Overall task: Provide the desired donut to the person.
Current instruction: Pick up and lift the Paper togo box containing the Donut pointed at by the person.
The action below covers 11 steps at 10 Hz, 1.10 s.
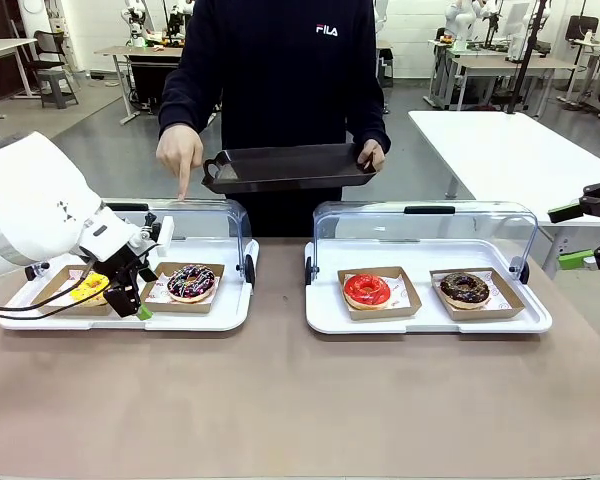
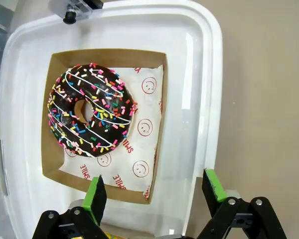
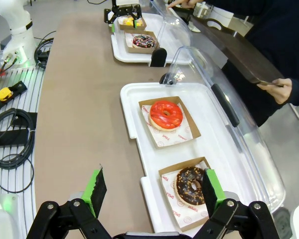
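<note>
The person (image 1: 280,70) stands across the table, one finger (image 1: 183,188) pointing down at the left tray's raised clear lid, the other hand holding a black tray (image 1: 290,167). Below sit a chocolate donut with coloured sprinkles (image 1: 190,282) (image 2: 89,117) and a yellow donut (image 1: 90,287), each in a brown paper box. My left gripper (image 1: 130,303) (image 2: 154,191) hangs open between those two boxes, just short of the sprinkled donut's box. My right gripper (image 1: 572,237) (image 3: 152,186) is open at the table's right edge, off the right tray's end.
The right white tray (image 1: 325,315) holds a red-glazed donut (image 1: 366,290) (image 3: 166,114) and a chocolate donut (image 1: 465,288) (image 3: 190,185) under its raised clear lid (image 1: 425,225). The left white tray (image 1: 230,310) also has its lid up. Bare brown tabletop runs along the near side. Cables (image 3: 10,144) lie past the table edge.
</note>
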Motion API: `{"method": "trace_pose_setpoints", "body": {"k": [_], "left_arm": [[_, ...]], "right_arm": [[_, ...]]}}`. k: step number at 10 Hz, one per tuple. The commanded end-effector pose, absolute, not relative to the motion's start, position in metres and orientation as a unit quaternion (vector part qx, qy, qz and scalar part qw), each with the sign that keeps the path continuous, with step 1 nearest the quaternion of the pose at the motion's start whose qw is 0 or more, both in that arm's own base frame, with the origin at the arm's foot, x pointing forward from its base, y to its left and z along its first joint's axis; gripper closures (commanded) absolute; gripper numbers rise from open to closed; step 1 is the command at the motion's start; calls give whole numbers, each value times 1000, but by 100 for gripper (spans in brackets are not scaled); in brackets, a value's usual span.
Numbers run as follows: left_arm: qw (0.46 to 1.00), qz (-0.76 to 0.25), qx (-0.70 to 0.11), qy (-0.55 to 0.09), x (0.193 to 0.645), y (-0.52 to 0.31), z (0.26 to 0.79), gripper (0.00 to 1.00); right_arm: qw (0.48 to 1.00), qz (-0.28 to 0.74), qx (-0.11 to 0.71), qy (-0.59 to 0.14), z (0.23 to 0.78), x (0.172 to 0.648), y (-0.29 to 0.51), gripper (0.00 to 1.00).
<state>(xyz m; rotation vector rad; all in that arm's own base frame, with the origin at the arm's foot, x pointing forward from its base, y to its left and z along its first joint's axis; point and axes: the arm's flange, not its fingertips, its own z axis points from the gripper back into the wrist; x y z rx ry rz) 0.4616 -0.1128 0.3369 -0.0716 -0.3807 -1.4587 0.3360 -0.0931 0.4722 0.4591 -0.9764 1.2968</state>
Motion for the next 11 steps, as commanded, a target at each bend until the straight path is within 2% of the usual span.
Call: {"method": "trace_pose_setpoints", "body": {"k": [1,3,4,5,6,7,8,11], "left_arm": [[735,-658,-19,-162,474,-119,331,0],[736,-658,-6,-156,478,-119,328,0],[737,-660,2,-146,479,-119,328,59],[735,-661,0,-151,480,-118,327,59],[736,-660,3,-152,480,-116,325,100],[737,-659,1,-147,480,-116,326,64],[739,-659,0,-141,480,-116,325,100],[741,-659,-5,-130,478,-115,323,100]], "right_arm": [[660,570,209,-443,472,339,-93,0],[660,570,209,-443,472,339,-93,0],[660,570,209,-443,472,339,-93,0],[660,570,209,-443,472,339,-93,0],[660,570,209,-443,472,339,-93,0],[660,570,209,-443,472,339,-93,0],[660,570,209,-443,472,339,-93,0],[660,570,209,-443,472,339,-93,0]]}}
